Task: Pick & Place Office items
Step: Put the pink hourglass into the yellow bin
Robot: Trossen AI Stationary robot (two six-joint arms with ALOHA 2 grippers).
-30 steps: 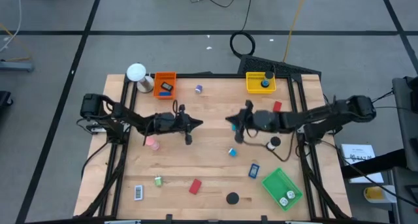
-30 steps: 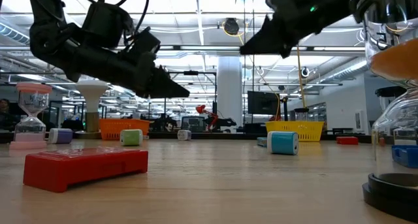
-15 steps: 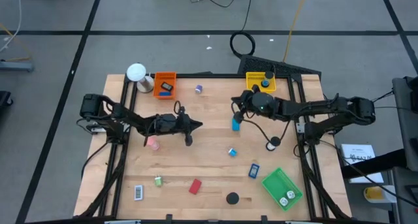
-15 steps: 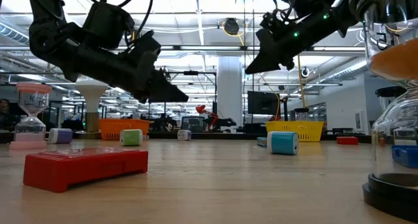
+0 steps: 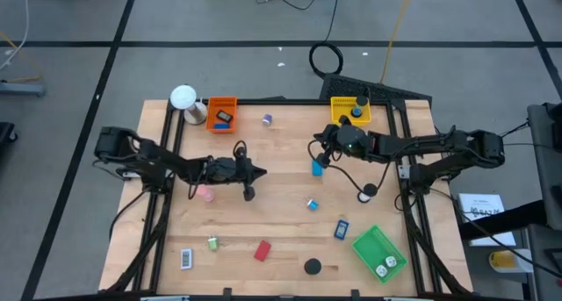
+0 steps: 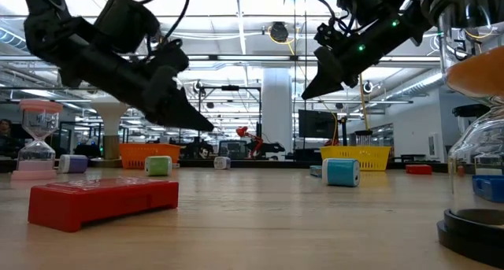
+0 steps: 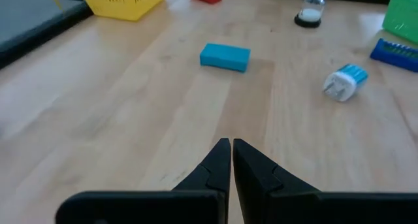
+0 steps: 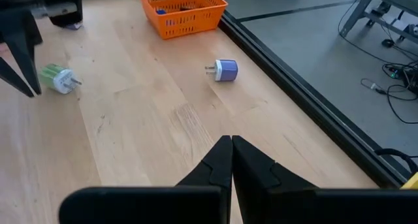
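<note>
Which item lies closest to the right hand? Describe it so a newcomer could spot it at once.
Start at the yellow tray on the table's far edge. Just nearer than it hovers the right hand, and beside its tip lies a flat, bright blue block. Unlike the blue-and-white plug-in charger nearby, it is plain and rectangular.

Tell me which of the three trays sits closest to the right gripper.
The yellow tray at the table's far edge. The right gripper hangs just in front of it, while the orange tray and green tray lie much farther off.
</note>
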